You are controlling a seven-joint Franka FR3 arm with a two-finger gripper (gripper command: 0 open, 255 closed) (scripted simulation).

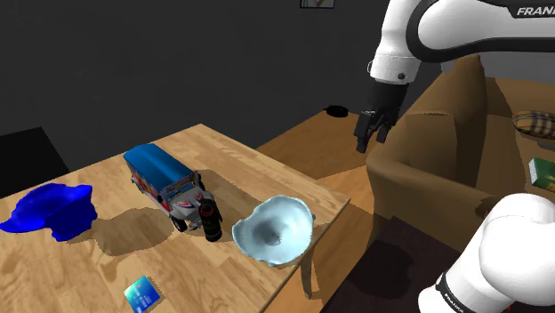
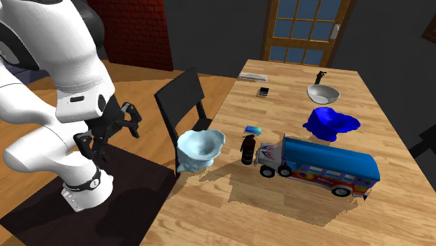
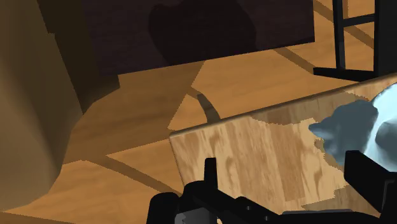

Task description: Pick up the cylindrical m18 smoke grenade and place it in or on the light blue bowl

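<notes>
Wooden table [image 1: 80,276] with a plain grained top and straight edges. The smoke grenade [image 1: 211,220], a short dark cylinder with a red band, stands upright near the table's edge, between the front of a toy truck [image 1: 164,185] and the bowl [image 1: 274,229], just beside both. The bowl is pale blue, thin-walled, with an uneven, wavy rim; it sits at the table's edge nearest the arm. The truck has a blue box body and a white, patterned cab.

The gripper [image 1: 374,129] hangs off the table, over the wooden floor, well apart from the grenade; its black fingers [image 3: 208,168] stand apart with nothing between them. A tan armchair [image 1: 427,151] rises just beside it on the shoulder view's right. In the second exterior view a black chair [image 2: 185,105] stands between the gripper and the table edge by the bowl.

Farther along the table lie a crumpled deep-blue object [image 1: 53,209] and a small blue card [image 1: 140,293].
</notes>
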